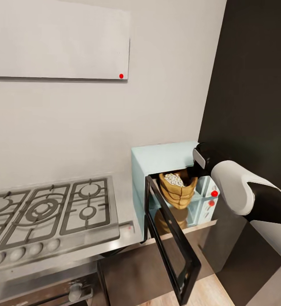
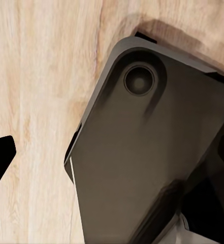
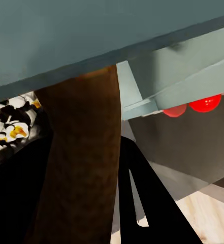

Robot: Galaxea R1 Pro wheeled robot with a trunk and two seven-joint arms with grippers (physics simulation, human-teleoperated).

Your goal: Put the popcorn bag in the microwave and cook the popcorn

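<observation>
The mint-blue microwave (image 1: 157,156) stands at the right end of the countertop (image 1: 124,233), its dark glass door (image 1: 171,241) swung wide open toward me. The tan popcorn bag (image 1: 178,191) stands upright in the microwave's opening, whitish popcorn (image 1: 173,179) heaped at its mouth. My right gripper (image 1: 197,166) reaches in from the right and is shut on the bag's rolled rim (image 3: 81,168); popcorn (image 3: 9,124) shows beside it, under the microwave's top (image 3: 91,35). A round red light (image 1: 214,194) glows on the control panel. My left gripper (image 2: 112,160) hangs open over the floor.
A steel gas hob (image 1: 46,212) lies left of the microwave. A tall dark cabinet (image 1: 255,85) rises right behind my right arm. A white wall unit (image 1: 57,38) hangs above. Pale wood floor (image 2: 35,76) and my dark base (image 2: 142,152) are under the left gripper.
</observation>
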